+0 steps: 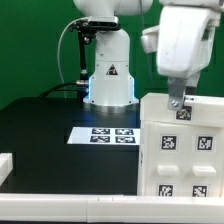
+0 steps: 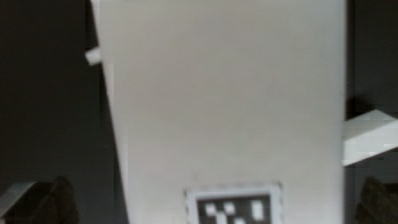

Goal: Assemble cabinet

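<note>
The cabinet (image 1: 184,150) is a large white boxy body with black-and-white tags on its faces, standing at the exterior view's right on the black table. My gripper (image 1: 178,103) hangs right over its top edge. In the wrist view the cabinet's white face (image 2: 222,100) fills the middle, with one tag (image 2: 237,208) on it. My gripper (image 2: 210,204) is open: its dark fingertips (image 2: 36,200) stand wide on either side of the white body, with dark gaps between them and it. Nothing is held.
The marker board (image 1: 112,134) lies flat in the middle of the table before the robot base (image 1: 110,80). A white block (image 1: 5,165) sits at the exterior view's left edge, and a white bar (image 1: 70,209) runs along the front. Beside the cabinet a white part (image 2: 370,135) shows.
</note>
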`<action>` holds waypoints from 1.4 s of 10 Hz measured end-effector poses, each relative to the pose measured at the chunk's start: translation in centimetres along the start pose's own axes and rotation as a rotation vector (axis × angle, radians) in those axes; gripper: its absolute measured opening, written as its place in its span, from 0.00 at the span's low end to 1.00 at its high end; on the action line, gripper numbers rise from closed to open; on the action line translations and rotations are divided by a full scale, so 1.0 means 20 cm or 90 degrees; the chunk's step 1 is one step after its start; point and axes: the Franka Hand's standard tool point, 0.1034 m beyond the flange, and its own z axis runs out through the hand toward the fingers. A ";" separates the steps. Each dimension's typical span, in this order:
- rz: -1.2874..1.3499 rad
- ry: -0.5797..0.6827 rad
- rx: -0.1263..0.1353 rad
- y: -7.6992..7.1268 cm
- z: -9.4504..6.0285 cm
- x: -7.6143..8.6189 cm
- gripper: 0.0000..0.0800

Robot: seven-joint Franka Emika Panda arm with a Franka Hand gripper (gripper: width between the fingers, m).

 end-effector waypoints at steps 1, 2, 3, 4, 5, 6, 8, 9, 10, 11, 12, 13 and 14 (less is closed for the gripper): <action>0.009 -0.002 -0.001 0.00 0.00 0.00 0.95; 0.016 -0.002 -0.001 0.00 0.00 0.00 0.95; 0.064 -0.002 0.000 0.00 0.00 0.00 0.78; 0.122 -0.002 0.000 0.00 0.00 0.00 0.69; 0.165 -0.002 0.000 0.00 0.00 0.00 0.69; 0.203 -0.002 0.000 0.00 0.00 0.00 0.69; 0.347 0.000 -0.001 0.00 0.00 0.00 0.69; 0.440 -0.001 0.000 -0.01 0.00 0.01 0.69; 0.535 -0.004 0.002 -0.02 0.00 0.01 0.69; 0.604 -0.006 0.003 -0.02 0.00 0.02 0.69; 0.635 -0.005 0.005 -0.01 -0.01 0.01 0.69; 0.659 -0.005 0.005 -0.01 -0.01 0.02 0.69; 0.717 -0.005 0.005 -0.01 -0.01 0.02 0.69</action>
